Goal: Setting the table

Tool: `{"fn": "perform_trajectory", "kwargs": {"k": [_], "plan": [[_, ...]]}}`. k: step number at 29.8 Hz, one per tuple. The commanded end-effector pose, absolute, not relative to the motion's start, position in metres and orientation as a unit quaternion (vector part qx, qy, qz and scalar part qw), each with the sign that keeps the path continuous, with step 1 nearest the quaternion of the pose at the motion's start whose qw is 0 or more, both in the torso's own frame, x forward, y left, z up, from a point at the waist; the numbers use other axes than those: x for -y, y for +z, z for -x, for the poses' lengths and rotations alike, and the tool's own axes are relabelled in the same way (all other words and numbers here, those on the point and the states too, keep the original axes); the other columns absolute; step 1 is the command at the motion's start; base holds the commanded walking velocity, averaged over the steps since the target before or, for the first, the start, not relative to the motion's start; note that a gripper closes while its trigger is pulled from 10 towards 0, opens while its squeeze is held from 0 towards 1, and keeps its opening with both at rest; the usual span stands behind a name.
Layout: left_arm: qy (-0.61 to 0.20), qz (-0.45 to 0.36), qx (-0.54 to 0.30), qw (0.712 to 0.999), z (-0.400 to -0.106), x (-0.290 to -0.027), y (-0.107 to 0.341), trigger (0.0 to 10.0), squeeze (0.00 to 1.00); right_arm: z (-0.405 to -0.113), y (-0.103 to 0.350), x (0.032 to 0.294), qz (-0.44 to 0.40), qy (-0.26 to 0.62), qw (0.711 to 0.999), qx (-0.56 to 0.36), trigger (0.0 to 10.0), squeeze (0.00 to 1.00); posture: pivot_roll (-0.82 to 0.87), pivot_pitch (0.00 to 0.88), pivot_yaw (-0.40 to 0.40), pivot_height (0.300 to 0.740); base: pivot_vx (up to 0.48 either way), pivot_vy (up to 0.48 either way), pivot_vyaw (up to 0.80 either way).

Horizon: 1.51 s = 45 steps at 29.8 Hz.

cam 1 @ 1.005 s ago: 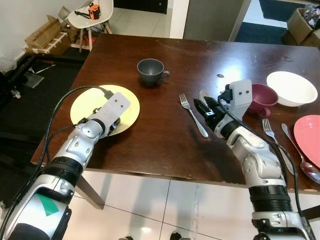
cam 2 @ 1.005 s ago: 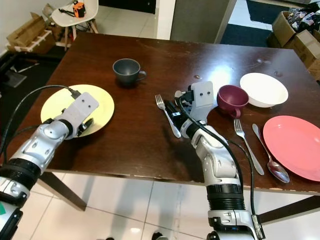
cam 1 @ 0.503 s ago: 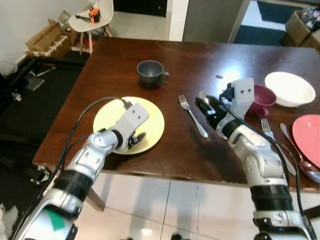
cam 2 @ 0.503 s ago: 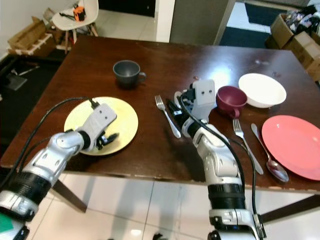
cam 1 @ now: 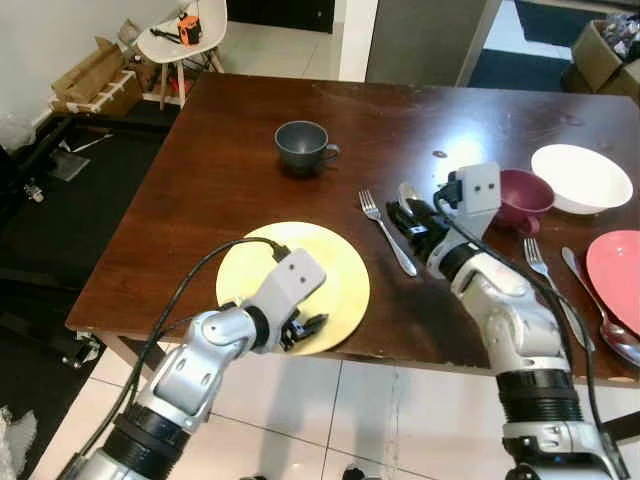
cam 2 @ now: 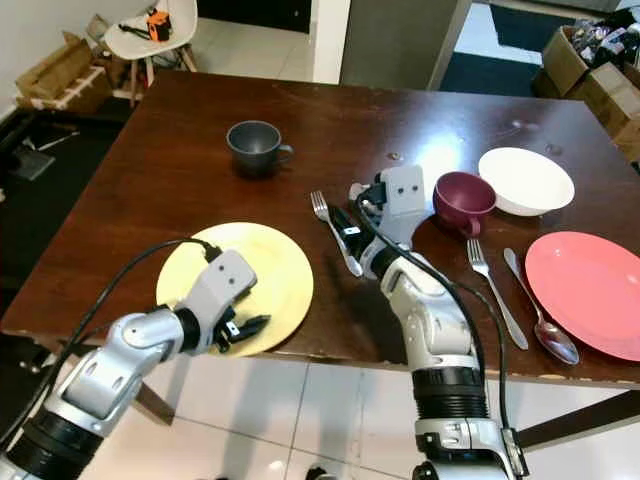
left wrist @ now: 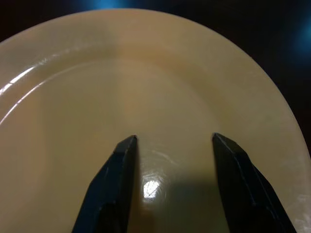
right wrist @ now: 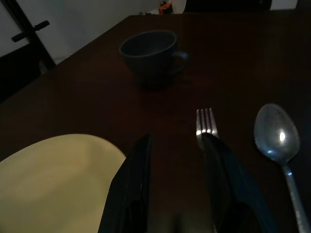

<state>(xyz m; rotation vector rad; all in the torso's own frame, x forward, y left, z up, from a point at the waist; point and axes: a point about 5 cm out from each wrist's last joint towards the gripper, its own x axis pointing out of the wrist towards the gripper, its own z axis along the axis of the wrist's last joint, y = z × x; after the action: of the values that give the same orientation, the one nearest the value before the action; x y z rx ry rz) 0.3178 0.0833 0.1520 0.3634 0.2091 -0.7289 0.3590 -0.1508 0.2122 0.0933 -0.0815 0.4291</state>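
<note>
A yellow plate lies at the table's near edge, left of centre. My left gripper is over its near rim, open, and both fingers rest on the plate's surface. My right gripper hovers low and open between a fork and a spoon, with nothing between its fingers. The fork, the spoon and a grey cup lie ahead of it. The grey cup stands upright further back.
To the right stand a maroon cup, a white bowl and a pink plate, with a second fork and spoon. Beyond the dark wooden table stand a white chair and cardboard boxes.
The yellow plate has slid right and toward the near edge together with my left gripper. The right gripper has stayed by the fork.
</note>
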Motion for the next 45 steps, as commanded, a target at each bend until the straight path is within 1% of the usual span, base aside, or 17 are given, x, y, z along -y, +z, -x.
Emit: {"fn": "perform_trajectory", "kwargs": {"k": [1,4,6,9,11,12,13,15,17,19,21,22,24,30,37,41,45], "plan": [[-0.329,-0.147,-0.095,0.928,-0.324,-0.09,0.157,10.0,0.0,-0.356,0.201,0.152,-0.059,0.222,0.973,0.017,10.0,0.0,0.05,0.156,0.058,0.74,0.0,0.0,0.0],[-0.31,-0.083,-0.028,0.947,-0.33,-0.093,0.189,10.0,0.0,-0.352,0.193,0.157,-0.094,0.226,0.97,-0.002,10.0,0.0,0.05,0.158,0.054,0.74,0.0,0.0,0.0],[-0.303,-0.054,0.003,0.951,-0.331,-0.097,0.205,10.0,0.0,-0.35,0.19,0.161,-0.113,0.223,0.968,-0.008,10.0,0.0,0.05,0.159,0.053,0.74,0.0,0.0,0.0],[-0.295,-0.056,0.02,0.954,-0.332,-0.101,0.212,10.0,0.0,-0.349,0.188,0.164,-0.123,0.221,0.967,-0.012,10.0,0.0,0.05,0.159,0.053,0.74,0.0,0.0,0.0],[-0.255,-0.103,0.041,0.961,-0.335,-0.121,0.225,10.0,0.0,-0.344,0.179,0.17,-0.158,0.227,0.961,-0.032,10.0,0.0,0.05,0.161,0.057,0.74,0.0,0.0,0.0],[-0.221,-0.136,0.031,0.965,-0.338,-0.138,0.224,10.0,0.0,-0.341,0.173,0.171,-0.173,0.23,0.957,-0.043,10.0,0.0,0.05,0.163,0.06,0.74,0.0,0.0,0.0],[-0.221,-0.136,0.031,0.965,-0.338,-0.138,0.224,10.0,0.0,-0.341,0.173,0.171,-0.173,0.23,0.957,-0.043,10.0,0.0,0.05,0.163,0.06,0.74,0.0,0.0,0.0],[-0.177,-0.174,0.005,0.969,-0.339,-0.163,0.217,10.0,0.0,-0.336,0.165,0.17,-0.192,0.241,0.95,-0.055,10.0,0.0,0.05,0.164,0.063,0.74,0.0,0.0,0.0],[-0.163,-0.175,-0.03,0.971,-0.33,-0.182,0.199,10.0,0.0,-0.332,0.161,0.165,-0.222,0.261,0.938,-0.061,10.0,0.0,0.05,0.168,0.068,0.74,0.0,0.0,0.0],[-0.163,-0.17,-0.043,0.971,-0.325,-0.188,0.192,10.0,0.0,-0.33,0.159,0.162,-0.235,0.27,0.931,-0.064,10.0,0.0,0.05,0.168,0.069,0.74,0.0,0.0,0.0],[-0.17,-0.144,-0.065,0.973,-0.311,-0.196,0.179,10.0,0.0,-0.328,0.158,0.155,-0.267,0.289,0.917,-0.065,10.0,0.0,0.05,0.17,0.069,0.74,0.0,0.0,0.0],[-0.17,-0.144,-0.065,0.973,-0.311,-0.196,0.179,10.0,0.0,-0.328,0.158,0.155,-0.267,0.289,0.917,-0.065,10.0,0.0,0.05,0.17,0.069,0.74,0.0,0.0,0.0],[-0.178,-0.113,-0.09,0.973,-0.291,-0.203,0.165,10.0,0.0,-0.325,0.157,0.147,-0.275,0.301,0.91,-0.069,10.0,0.0,0.06,0.173,0.065,0.74,0.0,0.0,0.0],[-0.194,-0.113,-0.102,0.969,-0.279,-0.197,0.151,10.0,0.0,-0.328,0.16,0.145,-0.279,0.304,0.908,-0.069,10.0,0.0,0.06,0.173,0.057,0.74,0.0,0.0,0.0],[-0.181,-0.156,-0.117,0.964,-0.282,-0.189,0.14,10.0,0.0,-0.331,0.166,0.147,-0.275,0.302,0.91,-0.064,10.0,0.0,0.05,0.171,0.051,0.74,0.0,0.0,0.0],[-0.173,-0.156,-0.114,0.966,-0.287,-0.186,0.141,10.0,0.0,-0.331,0.166,0.148,-0.273,0.299,0.912,-0.063,10.0,0.0,0.05,0.169,0.052,0.74,0.0,0.0,0.0],[-0.184,-0.188,-0.126,0.956,-0.289,-0.181,0.135,10.0,0.0,-0.332,0.167,0.153,-0.272,0.287,0.917,-0.059,10.0,0.0,0.05,0.168,0.055,0.74,0.0,0.0,0.0]]}}
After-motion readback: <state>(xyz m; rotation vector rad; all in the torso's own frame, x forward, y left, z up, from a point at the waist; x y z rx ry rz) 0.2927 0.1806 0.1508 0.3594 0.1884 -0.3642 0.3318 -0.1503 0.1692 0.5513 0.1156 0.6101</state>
